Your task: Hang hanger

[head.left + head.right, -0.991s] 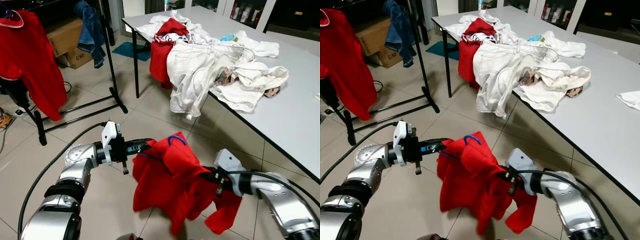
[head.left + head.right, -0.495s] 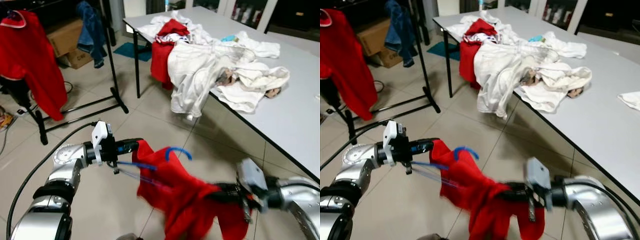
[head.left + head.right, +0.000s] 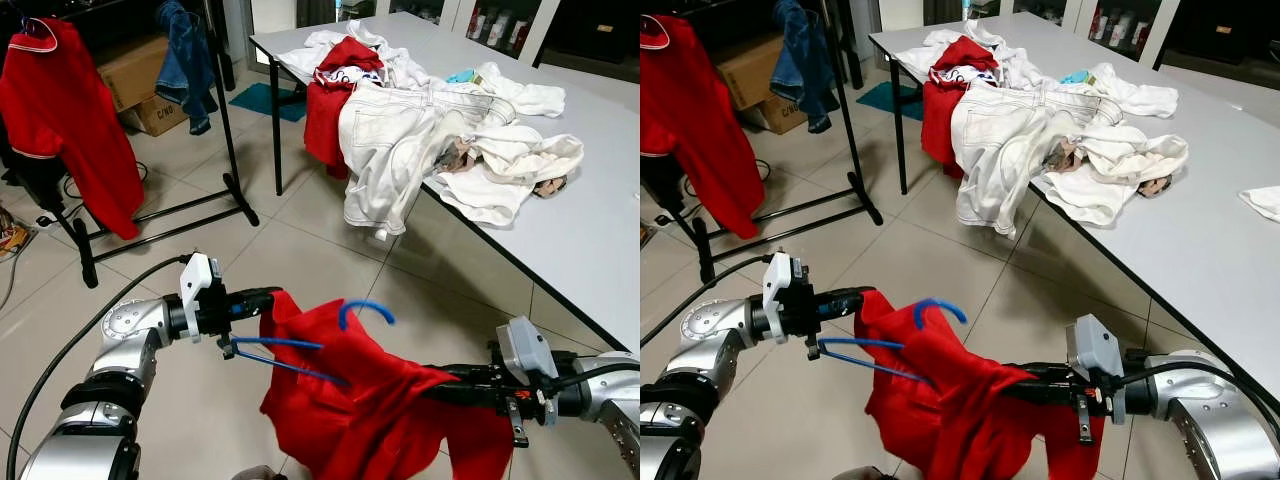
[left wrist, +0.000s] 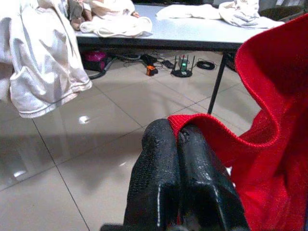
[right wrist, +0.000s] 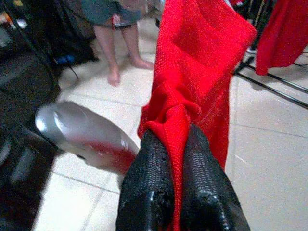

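At the upper left of the frame a red top (image 3: 70, 120) already hangs on the black garment rack (image 3: 226, 120), with a denim piece (image 3: 187, 60) draped beside it. Low in the frame, the left pincer (image 3: 262, 297) is clenched on a fold at one edge of the red garment (image 3: 350, 400); the left wrist view shows its 2 black fingers (image 4: 163, 178) pinching red knit. A blue hanger (image 3: 290, 350) sits partly inside the garment, its hook (image 3: 365, 308) poking up at the middle and its long axis running roughly along the line between the 2 pincers. At the lower right, the right pincer (image 3: 440, 380) is clamped on the garment's other side, cloth bunched between its fingers (image 5: 159, 192).

The rack lies up and to the left of the held garment, well apart from it, so the left arm is the nearer one. Open tiled floor (image 3: 200, 260) lies between, giving room to move. The worktop (image 3: 580, 230) edge, loaded with white clothes (image 3: 420, 140), runs along the right side and could catch a swinging sleeve.
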`<state>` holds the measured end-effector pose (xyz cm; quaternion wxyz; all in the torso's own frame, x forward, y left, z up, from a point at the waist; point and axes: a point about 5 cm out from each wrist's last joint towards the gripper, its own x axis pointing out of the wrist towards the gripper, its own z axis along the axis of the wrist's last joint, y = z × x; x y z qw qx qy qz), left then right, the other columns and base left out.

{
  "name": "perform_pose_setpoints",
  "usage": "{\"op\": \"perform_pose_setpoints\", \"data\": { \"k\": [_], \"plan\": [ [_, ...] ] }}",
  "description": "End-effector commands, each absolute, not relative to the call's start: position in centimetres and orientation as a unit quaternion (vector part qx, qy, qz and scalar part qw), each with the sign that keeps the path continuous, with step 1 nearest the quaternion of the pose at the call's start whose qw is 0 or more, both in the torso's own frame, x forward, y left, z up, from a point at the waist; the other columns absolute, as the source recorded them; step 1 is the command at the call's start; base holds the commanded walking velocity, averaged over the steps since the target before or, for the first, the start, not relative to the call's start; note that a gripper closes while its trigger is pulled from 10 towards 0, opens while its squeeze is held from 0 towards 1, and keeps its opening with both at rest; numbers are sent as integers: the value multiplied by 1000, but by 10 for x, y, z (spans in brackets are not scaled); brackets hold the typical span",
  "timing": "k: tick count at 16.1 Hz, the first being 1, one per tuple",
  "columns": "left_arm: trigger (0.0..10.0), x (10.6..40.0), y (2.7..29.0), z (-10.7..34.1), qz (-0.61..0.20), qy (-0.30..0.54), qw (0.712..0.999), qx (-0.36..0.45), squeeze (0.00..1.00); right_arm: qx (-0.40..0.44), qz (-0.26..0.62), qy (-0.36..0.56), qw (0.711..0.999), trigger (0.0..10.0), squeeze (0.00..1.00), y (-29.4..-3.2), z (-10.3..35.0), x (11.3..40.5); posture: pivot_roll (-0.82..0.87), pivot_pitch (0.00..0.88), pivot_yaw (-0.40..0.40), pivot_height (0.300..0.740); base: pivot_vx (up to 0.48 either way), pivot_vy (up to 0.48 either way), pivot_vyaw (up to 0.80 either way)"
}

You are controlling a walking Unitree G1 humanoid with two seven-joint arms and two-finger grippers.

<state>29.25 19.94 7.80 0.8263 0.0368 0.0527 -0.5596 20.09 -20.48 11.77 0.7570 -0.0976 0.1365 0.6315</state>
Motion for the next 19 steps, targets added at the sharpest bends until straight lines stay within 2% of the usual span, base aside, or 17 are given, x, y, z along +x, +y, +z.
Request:
{"op": "perform_pose_setpoints", "data": {
  "k": [1,4,8,11,19],
  "plan": [
    [0,291,202,78,-566,61,820,54,0,-150,625,141,753,0,0,-207,115,205,-62,0,4,740,0,0,0],
    [0,288,200,76,-588,71,801,82,0,-268,632,105,720,0,0,-195,105,211,-62,0,4,740,0,0,0],
    [0,283,200,72,-598,82,793,88,0,-270,632,19,726,0,0,-182,117,217,-53,0,2,740,0,0,0],
    [0,275,205,66,-603,95,787,91,0,-288,610,-25,738,0,0,-186,123,224,-53,0,-1,740,0,0,0],
    [0,255,206,51,-631,129,755,124,0,-375,607,-47,699,0,0,-190,117,227,-42,0,-6,740,0,0,0]
  ]
}}
